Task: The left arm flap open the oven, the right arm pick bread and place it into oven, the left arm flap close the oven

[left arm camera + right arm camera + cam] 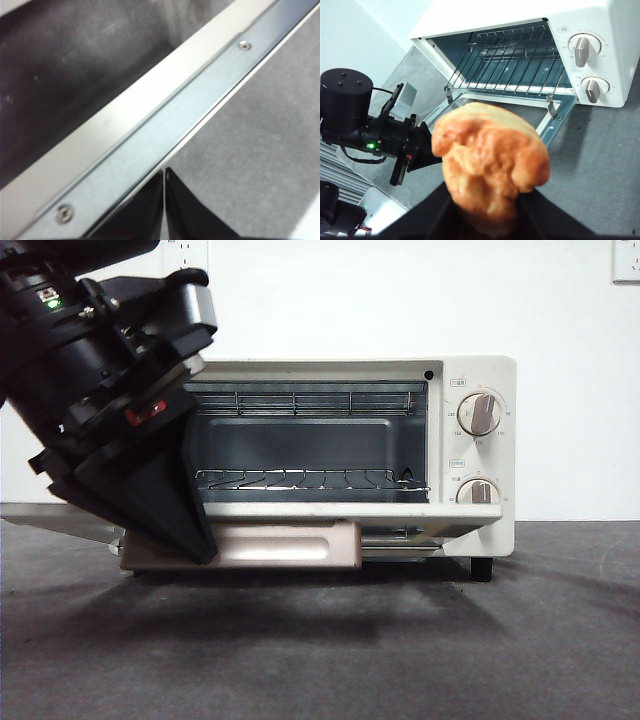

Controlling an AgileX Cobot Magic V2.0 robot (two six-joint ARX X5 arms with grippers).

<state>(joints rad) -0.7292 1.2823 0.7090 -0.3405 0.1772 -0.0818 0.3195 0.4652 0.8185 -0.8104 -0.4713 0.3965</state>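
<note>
The right hand (pixel 485 210) clenches the lumpy orange-tan bread bun (pixel 490 160) away from the cream-white toaster oven's (pixel 470 390) lowered door. The left hand (pixel 195 540), jaws together, moves at that door's edge; bumping it could spoil the placement.

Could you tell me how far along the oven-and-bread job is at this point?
Done: the oven door is flapped down, and its wire rack is bare. The left gripper moves at the door's left edge, jaws together. In hand: the right gripper holds the bread away from the opening, not yet inside. Left: placing the bread on the rack, then closing the door.
</note>
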